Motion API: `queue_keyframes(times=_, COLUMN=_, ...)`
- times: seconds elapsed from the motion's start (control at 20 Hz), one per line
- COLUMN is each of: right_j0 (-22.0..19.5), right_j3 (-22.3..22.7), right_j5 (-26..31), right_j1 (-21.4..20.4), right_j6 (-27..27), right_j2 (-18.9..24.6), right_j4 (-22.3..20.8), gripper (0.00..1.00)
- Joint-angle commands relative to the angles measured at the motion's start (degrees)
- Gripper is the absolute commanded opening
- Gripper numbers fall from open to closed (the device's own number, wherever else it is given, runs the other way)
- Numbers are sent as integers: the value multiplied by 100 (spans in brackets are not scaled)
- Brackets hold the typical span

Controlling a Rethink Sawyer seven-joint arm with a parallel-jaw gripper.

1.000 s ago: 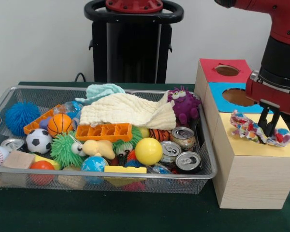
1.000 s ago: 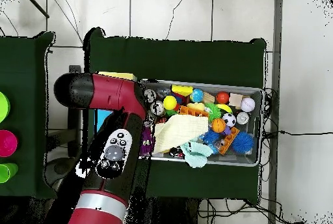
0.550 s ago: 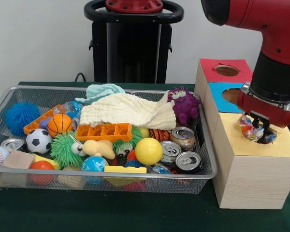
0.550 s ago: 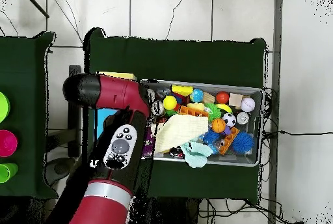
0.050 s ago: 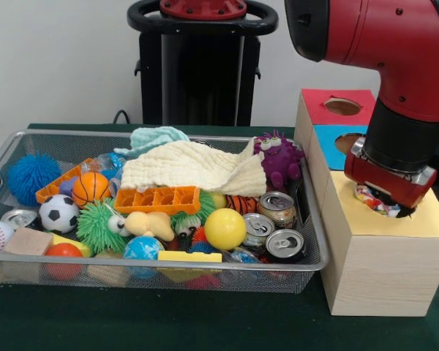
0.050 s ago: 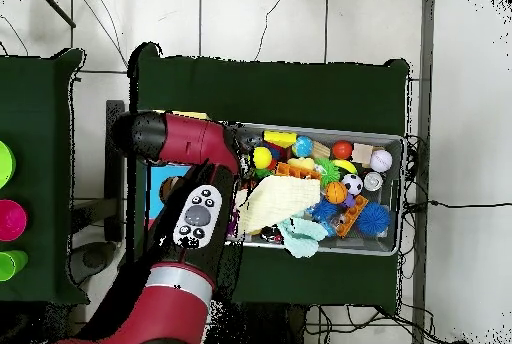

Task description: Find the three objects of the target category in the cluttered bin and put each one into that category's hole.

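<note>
Pressing crinkled multicoloured wrapper (image 5: 374,200) into round hole of yellow-topped wooden box (image 5: 384,256).

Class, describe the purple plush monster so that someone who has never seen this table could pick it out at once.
Start at the wire mesh bin full of toys on the green table. Go to its back corner nearest the wooden box, just past the cream cloth. The purple plush monster sits upright there, the only purple furry figure with eyes, behind the drink cans.

crumpled wrapper (image 5: 373,200) | multicoloured (red, blue, white) | sunk partly into yellow hole (image 5: 395,210)
</note>
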Motion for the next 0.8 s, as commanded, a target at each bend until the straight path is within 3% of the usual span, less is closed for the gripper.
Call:
queue_keyframes(times=0.05, right_j0=-308, right_j3=-46, right_j5=660, right_j1=386, right_j6=156, right_j2=694, right_j4=-309, gripper=0)
queue_keyframes(times=0.35, right_j0=-360, right_j3=-163, right_j5=876, right_j1=372, right_j6=118, right_j2=738, right_j4=-338, gripper=0)
queue_keyframes(times=0.45, right_j0=-358, right_j3=-67, right_j5=1047, right_j1=129, right_j6=14, right_j2=748, right_j4=-358, gripper=0)
queue_keyframes(times=0.65, right_j0=-413, right_j3=-12, right_j5=1970, right_j1=-525, right_j6=-126, right_j2=700, right_j4=-385, gripper=0)
queue_keyframes(times=0.8, right_j0=-485, right_j3=-22, right_j5=2300, right_j1=-743, right_j6=-284, right_j2=678, right_j4=-464, gripper=0)
